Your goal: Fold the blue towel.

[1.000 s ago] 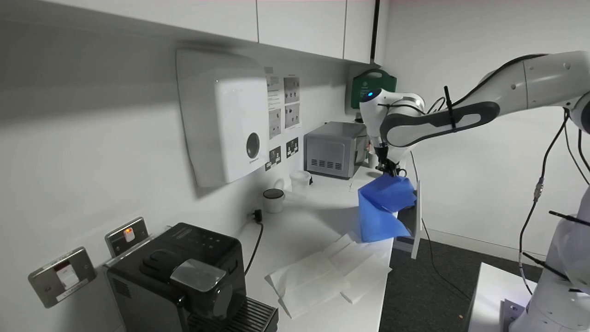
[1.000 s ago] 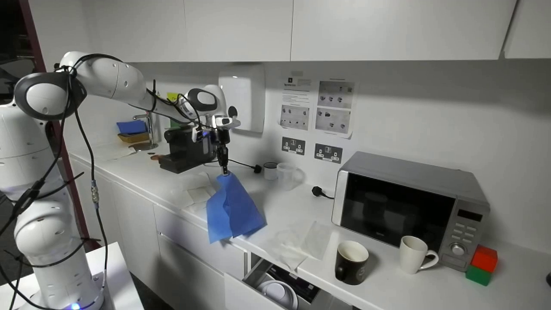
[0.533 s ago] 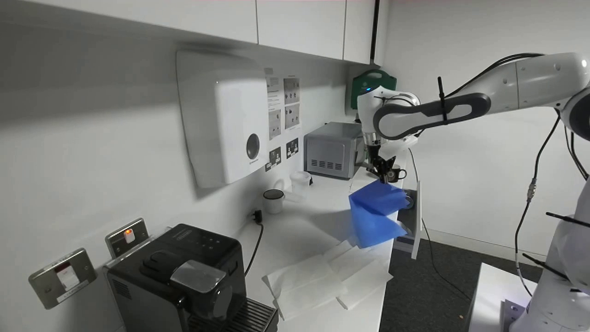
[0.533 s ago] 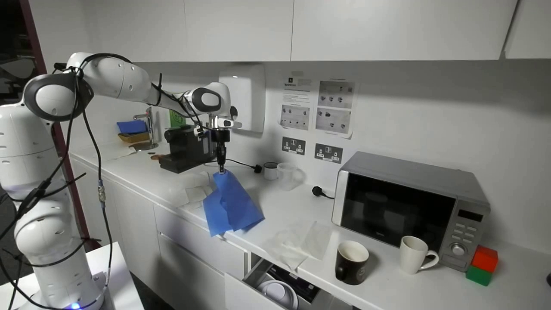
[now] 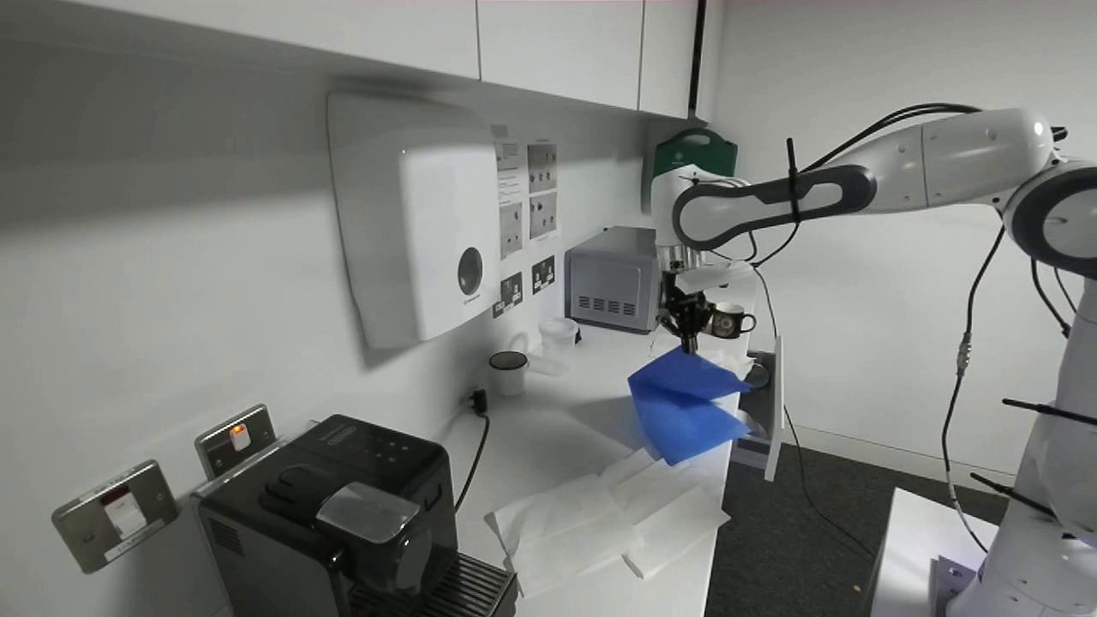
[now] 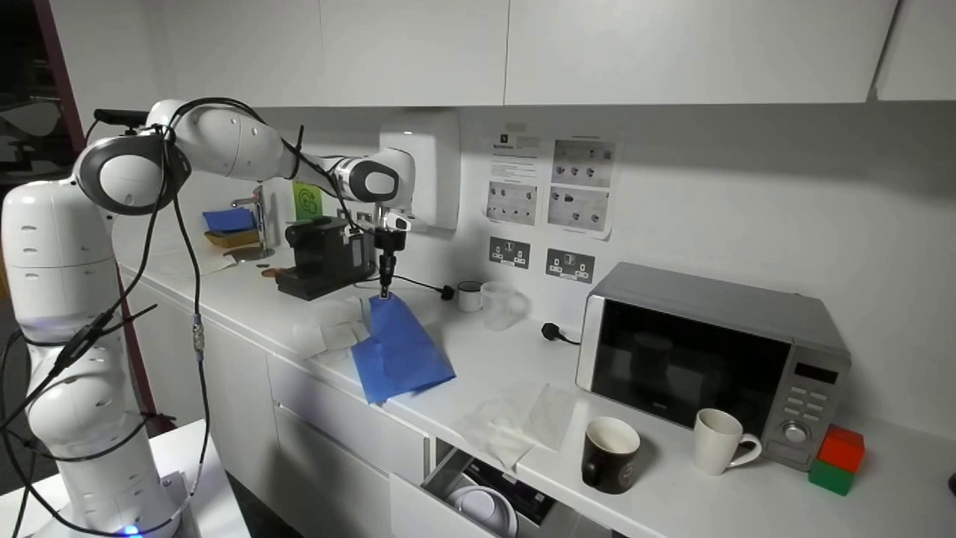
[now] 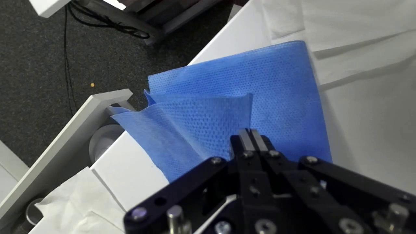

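Observation:
The blue towel (image 5: 690,428) hangs from my gripper (image 5: 689,348) at the counter's front edge. It also shows in an exterior view (image 6: 407,351), pinched at its top and spreading downward. In the wrist view my gripper (image 7: 249,130) is shut, its fingertips together on a raised crease of the towel (image 7: 286,87). The raised part drapes to the left over a flatter layer with a straight edge. The towel's left corners reach past the counter edge. Its lower part is close to the counter; I cannot tell how much of it touches. The part under the gripper is hidden.
White paper sheets (image 5: 591,531) lie beside the towel, towards the black coffee machine (image 5: 343,514). More crumpled paper (image 6: 497,430) lies on its other side, above an open drawer (image 6: 441,508). A dark mug (image 6: 609,456), a microwave (image 6: 694,366) and a clear plastic cup (image 6: 499,306) stand on the counter.
My gripper has moved towards the coffee machine and a little lower, carrying the towel with it. The towel's hanging part has swung along and now lies nearer the white paper sheets.

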### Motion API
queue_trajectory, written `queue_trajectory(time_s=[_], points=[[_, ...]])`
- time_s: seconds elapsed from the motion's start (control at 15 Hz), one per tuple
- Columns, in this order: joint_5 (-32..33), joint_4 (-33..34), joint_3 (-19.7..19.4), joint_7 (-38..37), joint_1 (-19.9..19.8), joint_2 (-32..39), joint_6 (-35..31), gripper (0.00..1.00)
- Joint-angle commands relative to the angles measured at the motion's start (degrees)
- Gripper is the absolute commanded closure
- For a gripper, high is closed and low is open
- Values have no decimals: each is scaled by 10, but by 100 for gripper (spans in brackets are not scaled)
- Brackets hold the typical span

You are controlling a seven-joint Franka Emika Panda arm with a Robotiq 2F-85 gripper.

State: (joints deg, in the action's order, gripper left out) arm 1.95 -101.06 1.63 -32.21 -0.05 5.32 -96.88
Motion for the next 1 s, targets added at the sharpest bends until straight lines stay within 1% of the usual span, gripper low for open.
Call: queue_trajectory(time_s=[0.0,0.2,0.4,0.47,0.53,0.6,0.8,0.93], points=[[-50,60,-7,-44,8,45,18,100],[-80,86,-9,-62,10,67,20,100],[-95,105,-9,-70,13,84,22,100],[-96,109,-10,-72,14,87,22,74],[-95,113,-10,-72,14,90,21,73],[-96,115,-11,-73,15,92,21,68],[-95,121,-13,-72,14,96,21,43],[-95,123,-14,-72,14,97,21,30]])
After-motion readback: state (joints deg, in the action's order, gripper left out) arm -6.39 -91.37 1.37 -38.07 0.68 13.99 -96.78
